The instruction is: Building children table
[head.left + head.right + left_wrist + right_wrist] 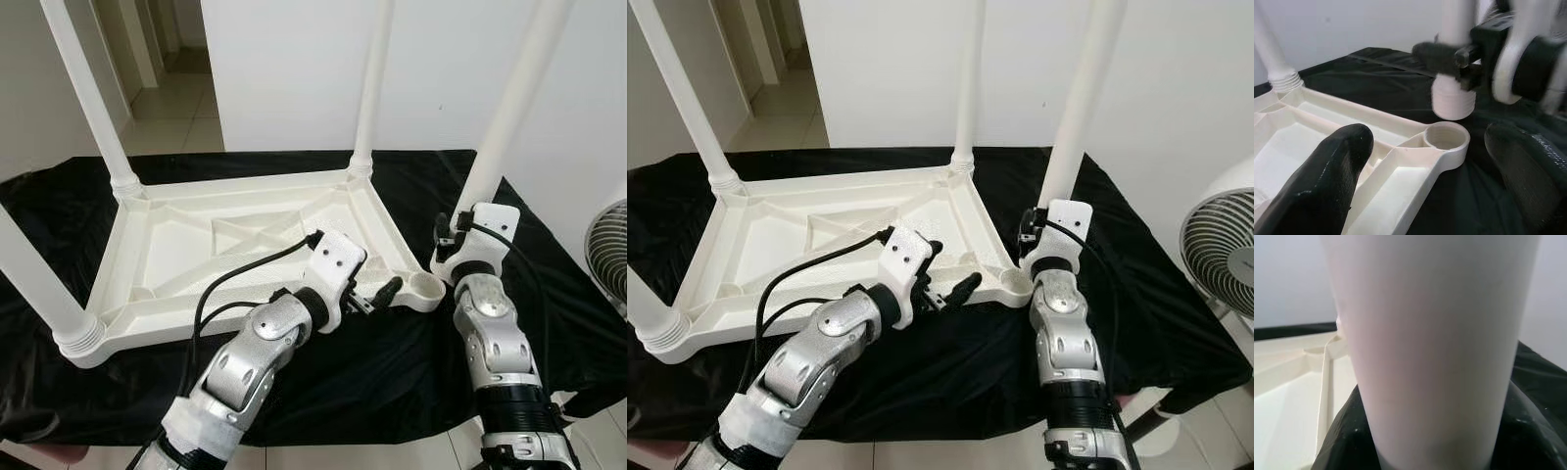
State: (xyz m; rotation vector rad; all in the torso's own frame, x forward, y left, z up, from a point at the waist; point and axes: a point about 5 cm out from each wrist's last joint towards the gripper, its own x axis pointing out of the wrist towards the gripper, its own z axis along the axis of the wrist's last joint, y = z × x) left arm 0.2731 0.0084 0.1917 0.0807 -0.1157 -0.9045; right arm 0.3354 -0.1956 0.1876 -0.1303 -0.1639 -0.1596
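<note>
A white plastic table top (125, 257) lies upside down on a black cloth (392, 362). Three white legs stand screwed into its corners: far left (90, 98), far right (371, 88) and near left (37, 286). The near right socket (1445, 136) is empty. My right gripper (451, 235) is shut on the fourth leg (511, 103), held upright with its threaded end (1453, 102) a little above and beyond that socket. My left gripper (377, 297) hovers open just in front of the socket, touching nothing, its fingers (1327, 176) spread wide.
A white standing fan (1221, 247) is at the right, close to the cloth's edge. A white wall rises behind the table top, and a hallway (167, 88) opens at the far left. Tiled floor shows in front of the cloth.
</note>
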